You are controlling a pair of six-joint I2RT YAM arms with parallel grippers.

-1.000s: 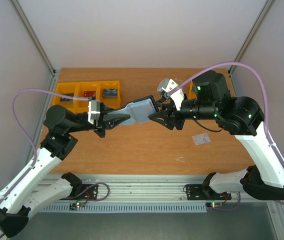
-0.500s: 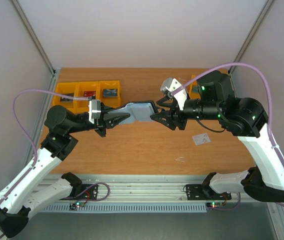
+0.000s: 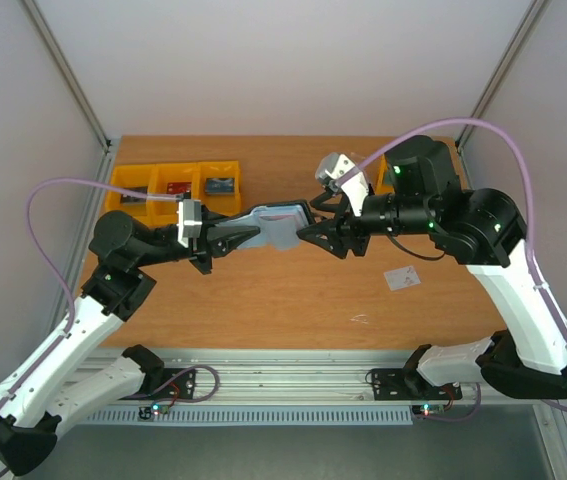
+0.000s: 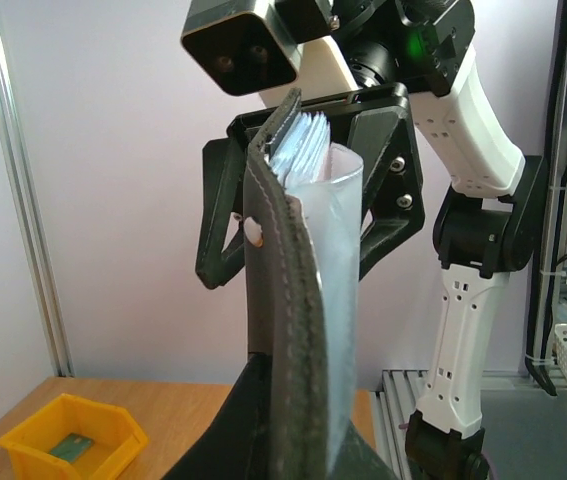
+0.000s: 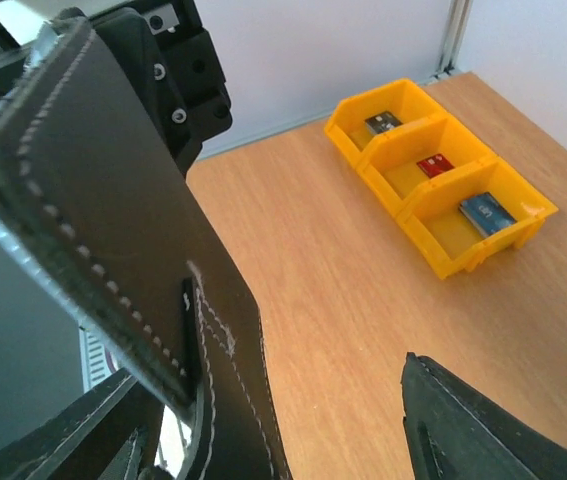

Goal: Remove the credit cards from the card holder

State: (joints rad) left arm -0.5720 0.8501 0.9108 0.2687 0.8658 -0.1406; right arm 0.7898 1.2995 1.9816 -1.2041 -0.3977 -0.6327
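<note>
Since a second ago: wider spread of the right gripper point(image 3: 306, 221), wrist edged slightly closer to the yellow bins point(image 3: 189, 166); card holder point(image 3: 281, 224) turned a little more edge-on, otherwise kept in place.

From above: card holder up in the air, just right of the yellow bins, long axis running away from the bins toward the right arm. Clamped at its bin-side end by the left gripper point(image 3: 251, 234), fingers pinched tight on it. Far end poking between the right gripper's spread fingers, seemingly untouched. Right arm clearly nearer to that free end, so probably the one to pull. Whitish card point(image 3: 401, 277) flat on the table point(image 3: 293, 300), well right of the bins, beyond the holder.

From the left wrist: holder standing edge-on, black stitched edge forward, grey-blue inside beside it. Pale layered edges point(image 4: 303, 140) at the top, possibly cards, hard to tell. Right jaws straddling that top, apart from it on both sides.

From the right wrist: black outside of the holder filling the left, bins beyond it. No brand or writing readable anywhere; marks on the bins' contents too small.
</note>
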